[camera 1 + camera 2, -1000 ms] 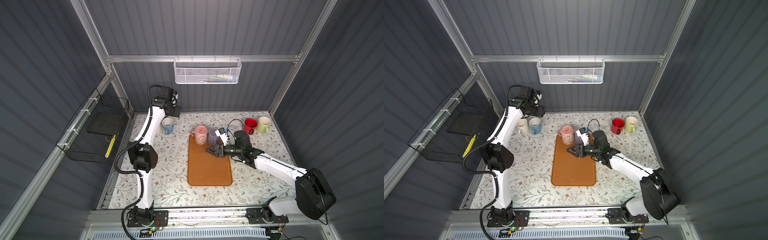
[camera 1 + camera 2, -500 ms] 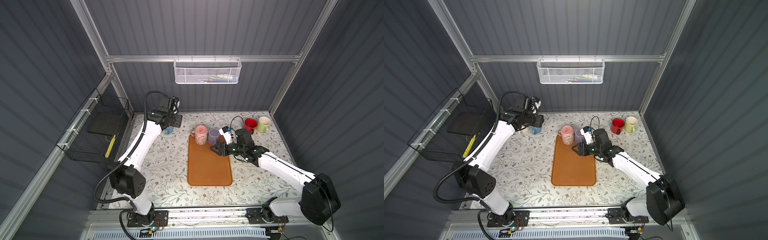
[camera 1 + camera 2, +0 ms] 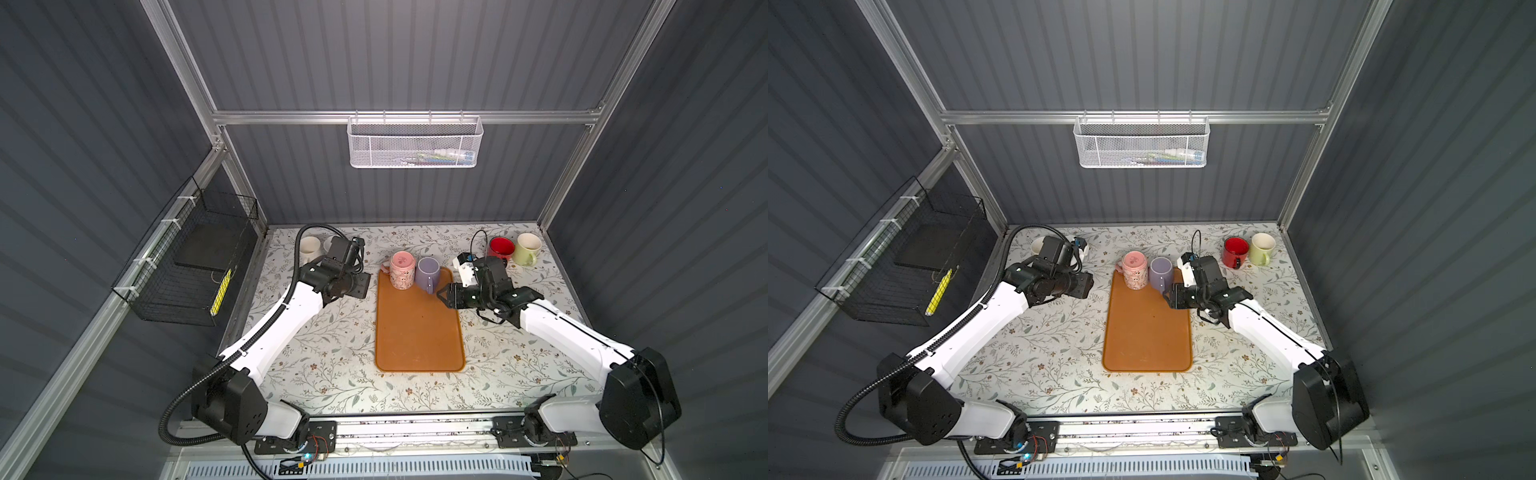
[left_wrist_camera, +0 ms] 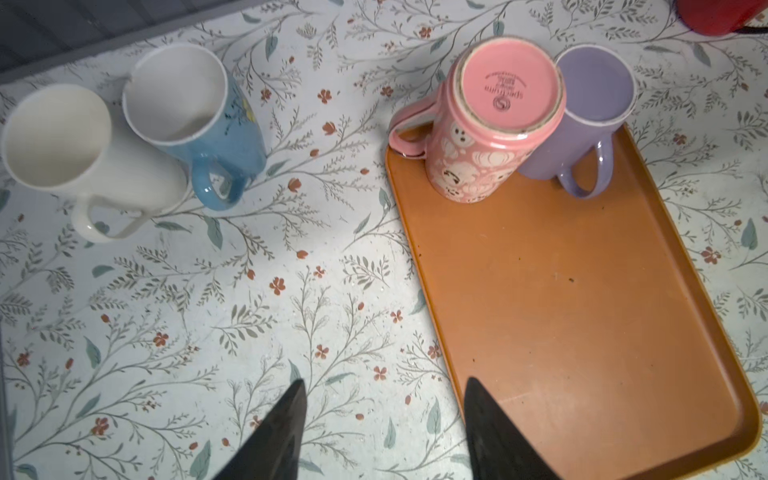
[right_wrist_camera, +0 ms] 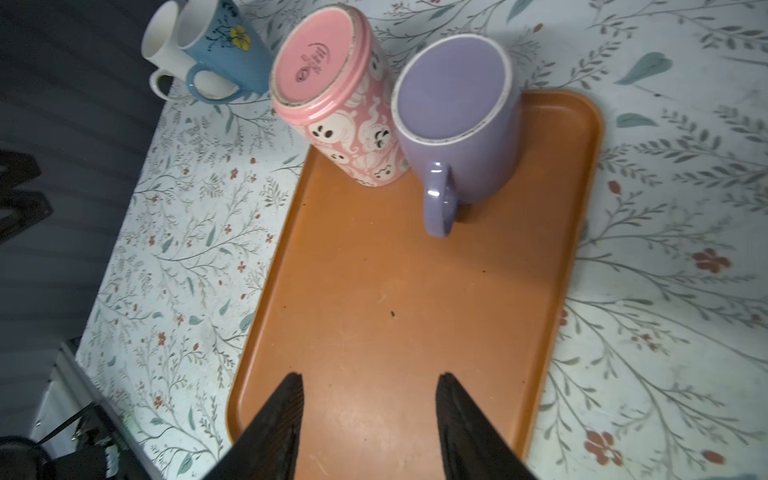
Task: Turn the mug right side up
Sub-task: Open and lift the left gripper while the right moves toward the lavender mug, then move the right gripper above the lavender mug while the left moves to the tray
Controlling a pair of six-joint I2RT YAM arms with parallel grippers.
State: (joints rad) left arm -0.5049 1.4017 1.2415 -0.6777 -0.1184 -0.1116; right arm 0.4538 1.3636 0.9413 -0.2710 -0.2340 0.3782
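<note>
Left end effector [image 4: 383,384], right end effector [image 5: 369,376]: apart, empty. Grabbing pink mug [image 3: 402,269] could topple purple mug [image 3: 428,274] (apparently touching).

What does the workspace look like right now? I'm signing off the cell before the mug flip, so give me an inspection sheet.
Surface: floral table cover with the orange tray in the middle.
Job's things: pink mug base up on the tray; purple mug beside it, apparently base up too.
Clutter: white mug, blue mug, red mug and cream mug, all upright off the tray.
Grippers: left gripper open, empty; right gripper open, empty, above the tray.
Cables: black conduit on the left arm; thin black cable looping at the right wrist.
Surroundings: white mesh basket, black wire basket on the walls.
</note>
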